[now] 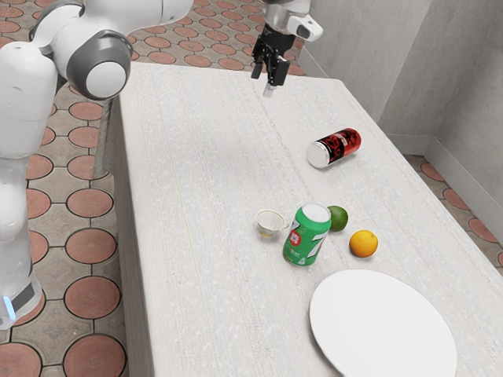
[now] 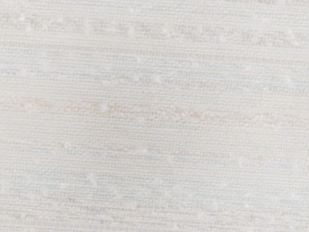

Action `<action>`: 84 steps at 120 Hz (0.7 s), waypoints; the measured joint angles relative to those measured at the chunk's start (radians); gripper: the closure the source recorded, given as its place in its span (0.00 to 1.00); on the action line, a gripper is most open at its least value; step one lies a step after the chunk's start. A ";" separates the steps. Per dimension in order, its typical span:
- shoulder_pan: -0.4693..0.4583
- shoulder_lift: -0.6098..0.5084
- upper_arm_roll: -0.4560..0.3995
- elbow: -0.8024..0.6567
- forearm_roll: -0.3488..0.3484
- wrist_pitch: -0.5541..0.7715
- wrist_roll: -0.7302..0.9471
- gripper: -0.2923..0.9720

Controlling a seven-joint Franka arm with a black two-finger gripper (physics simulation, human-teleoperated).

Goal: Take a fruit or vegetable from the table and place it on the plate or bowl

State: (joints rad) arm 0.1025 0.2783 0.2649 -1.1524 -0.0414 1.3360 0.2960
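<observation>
Near plate, round orange, axis indistinct, gripper spread, well apart

This looks like a plain domestic room, a kitchen or dining corner. The floor is terracotta tile set in pale grout, along the exterior view's left and far side. Bare grey walls with a pale skirting close off the right. The pale table carries household things: a green can, a red can, a cup, an orange, a lime and a white plate.
</observation>
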 joint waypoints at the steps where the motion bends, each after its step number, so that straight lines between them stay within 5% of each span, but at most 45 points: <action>1: 0.000 0.000 0.000 0.000 0.000 0.000 0.000 0.23; 24: 0.017 -0.011 0.001 0.011 -0.014 -0.005 0.006 0.23; 50: 0.049 -0.250 -0.012 0.129 -0.025 0.044 0.205 0.23; 68: 0.051 -0.114 -0.037 0.124 -0.107 0.139 0.415 0.23; 84: 0.022 -0.050 -0.144 0.110 -0.084 0.156 0.597 0.23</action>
State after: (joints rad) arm 0.1246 0.2281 0.1211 -1.0419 -0.1250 1.4923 0.8932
